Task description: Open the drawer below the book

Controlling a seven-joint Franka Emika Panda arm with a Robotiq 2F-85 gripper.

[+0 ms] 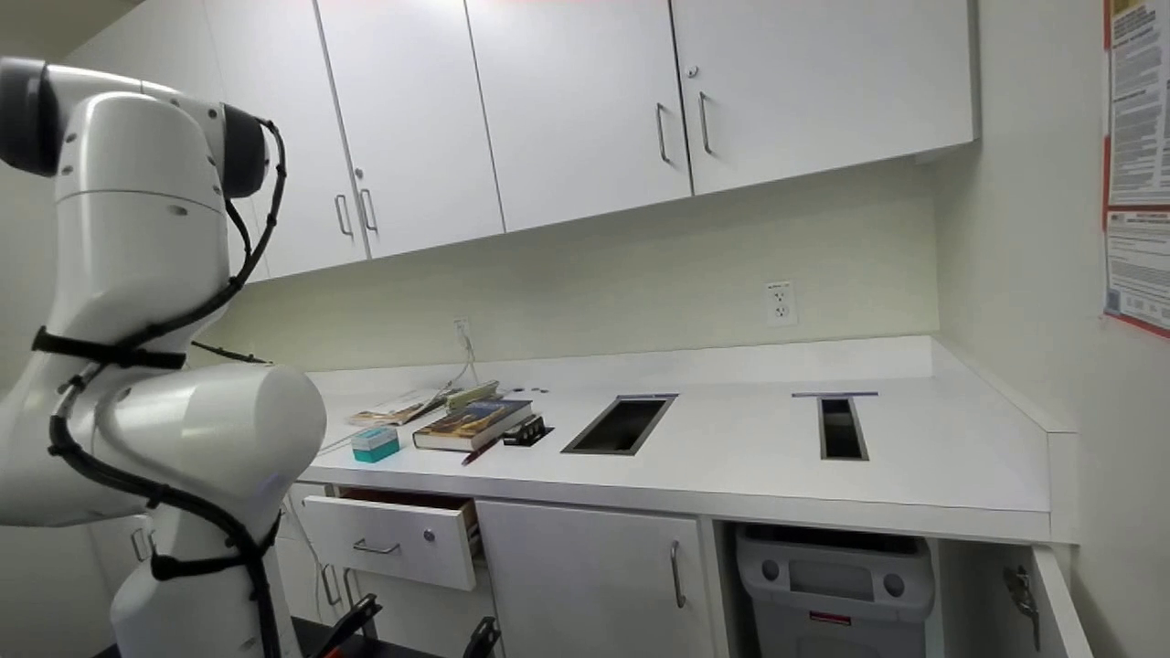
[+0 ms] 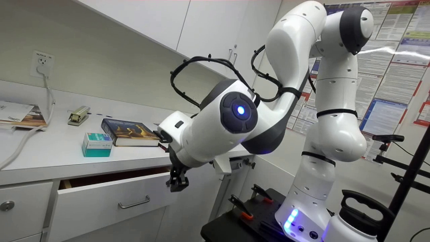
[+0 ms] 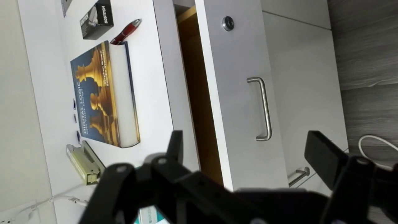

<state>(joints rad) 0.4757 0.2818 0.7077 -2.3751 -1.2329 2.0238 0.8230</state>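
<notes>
The white drawer (image 1: 402, 539) is partly open in both exterior views. Its front (image 2: 97, 205) stands out from the counter, with a dark gap and wood inside above it. In the wrist view the drawer front (image 3: 238, 62) runs through the middle, with its silver bar handle (image 3: 266, 109). The book (image 1: 471, 426) lies flat on the counter above the drawer; it also shows in an exterior view (image 2: 132, 132) and the wrist view (image 3: 99, 99). My gripper (image 3: 245, 144) is open and empty, with its fingers wide apart. It hangs near the drawer's end (image 2: 178, 183), apart from the handle.
A teal and white box (image 2: 97, 145), a stapler (image 2: 79, 116), a black box (image 3: 97, 20) and a red pen (image 3: 126, 32) lie near the book. A taller cabinet door (image 1: 594, 576) stands beside the drawer. A grey bin (image 1: 836, 580) sits in an open cabinet.
</notes>
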